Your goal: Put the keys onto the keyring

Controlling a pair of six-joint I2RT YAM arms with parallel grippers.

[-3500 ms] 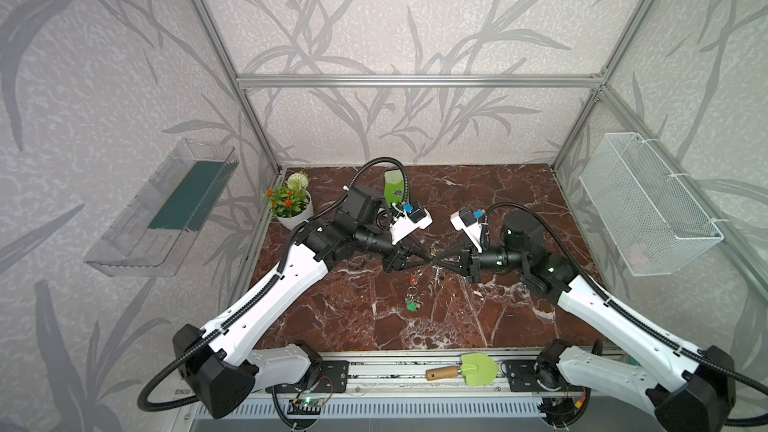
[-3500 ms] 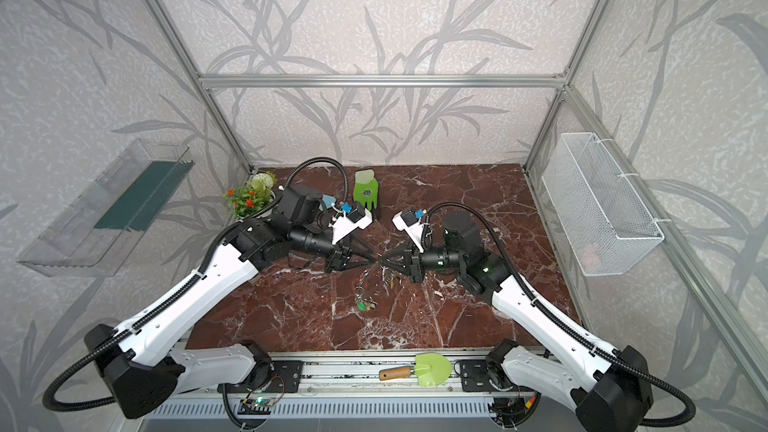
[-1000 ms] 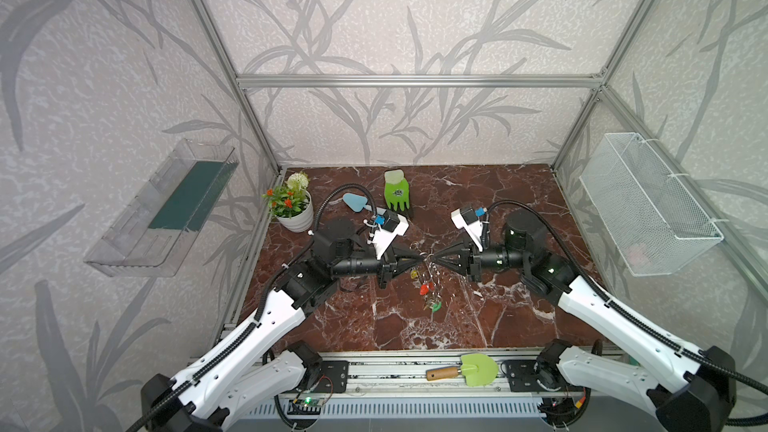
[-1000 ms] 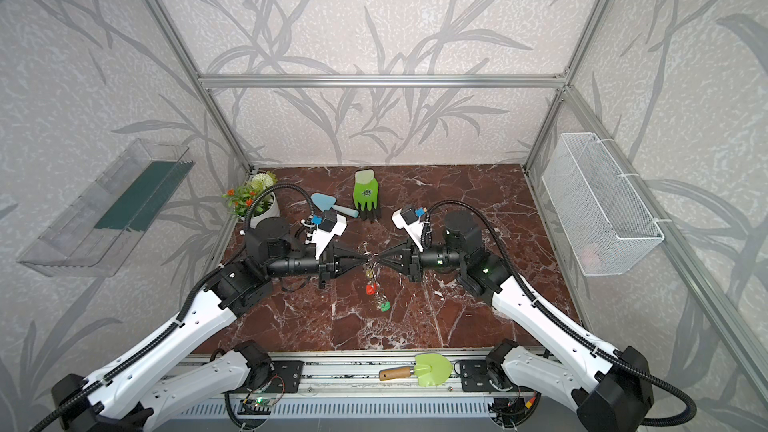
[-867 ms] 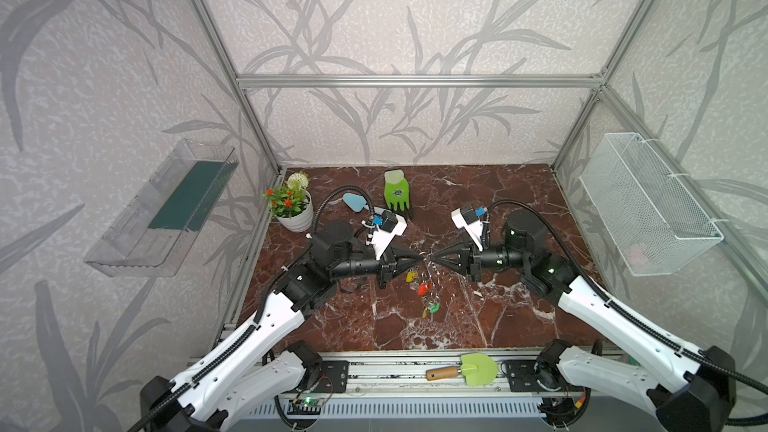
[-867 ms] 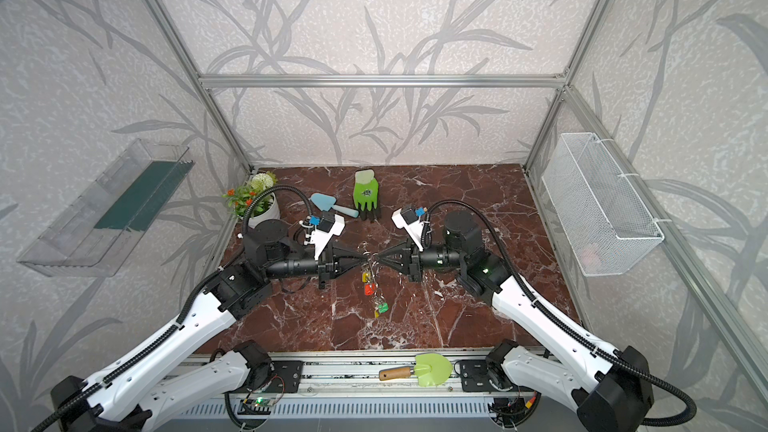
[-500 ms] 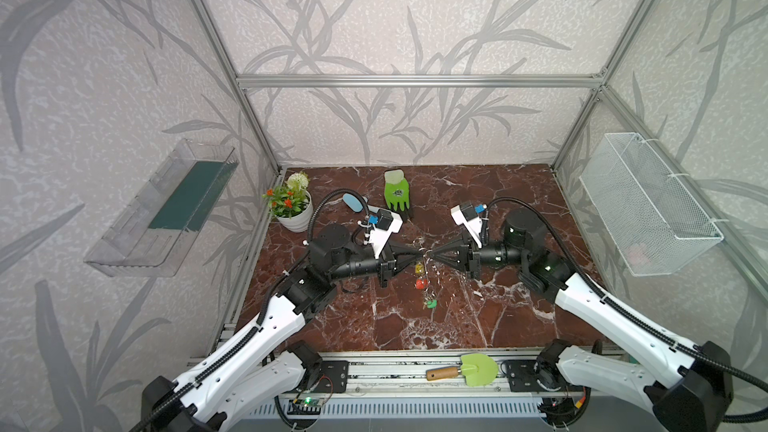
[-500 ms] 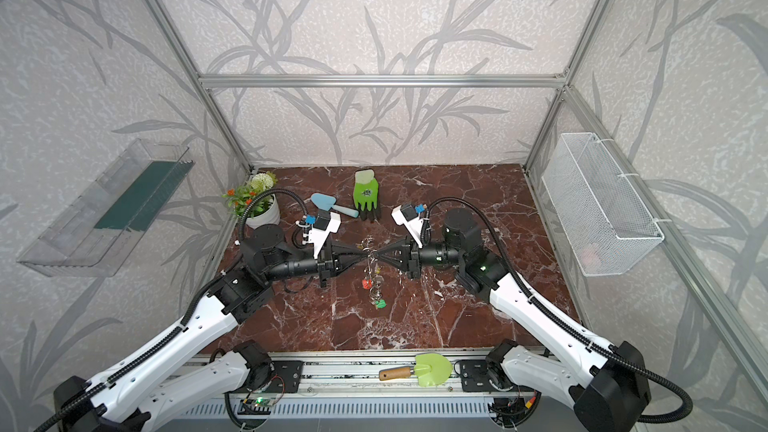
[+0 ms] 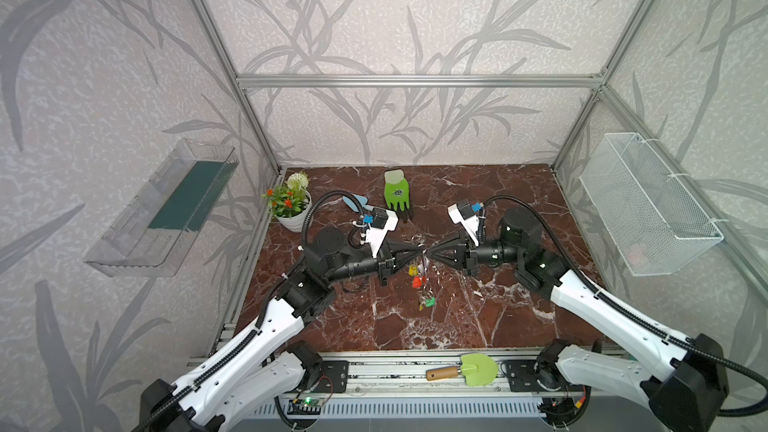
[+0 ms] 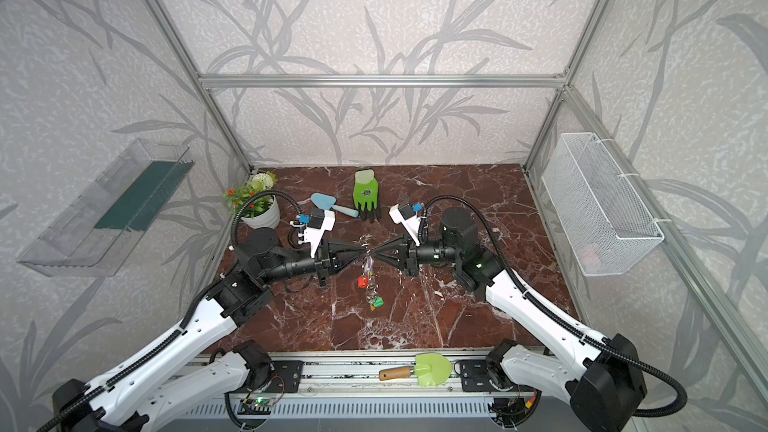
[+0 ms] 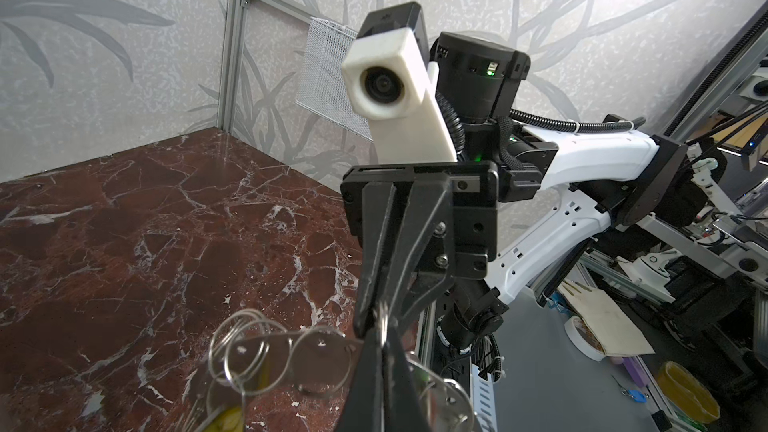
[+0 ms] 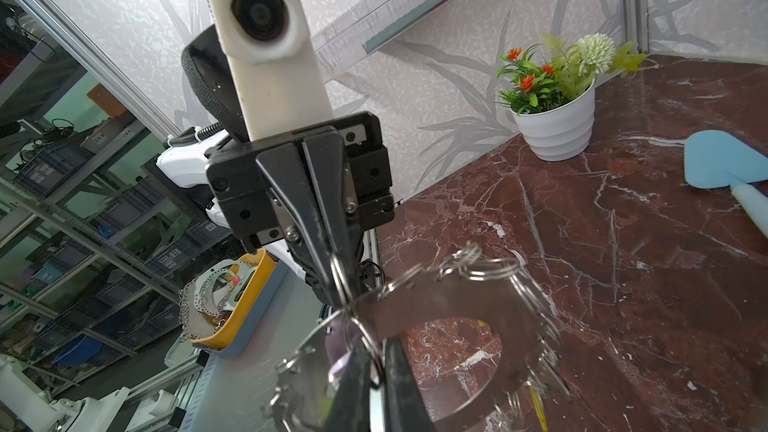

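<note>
Between opposed fingers (image 9: 404, 253), the keyring (image 12: 451, 309).

Above the marble worktop (image 11: 166, 222), the right hand (image 11: 379, 312) meets, tip to tip, the left hand (image 11: 380, 347), closed on the rim of the keyring (image 11: 282, 344), whose wire loops (image 11: 239, 367) dangle.

The table (image 9: 511, 201) is dark red marble veined white. The walls (image 9: 415, 27) are pale grey with a darker grey leaf pattern. The keyring (image 12: 436, 305) is silver-grey, and by it are a yellow key (image 9: 412, 270), a red key (image 9: 417, 282) and a green key (image 9: 428, 302). On the far side, the glove (image 9: 397, 195) is lime with black fingertips and the trowel (image 10: 328, 202) is pale blue. The pot (image 9: 291, 220) is white, with orange and white flowers. The near spade (image 9: 478, 369) is lime with a brown handle.
</note>
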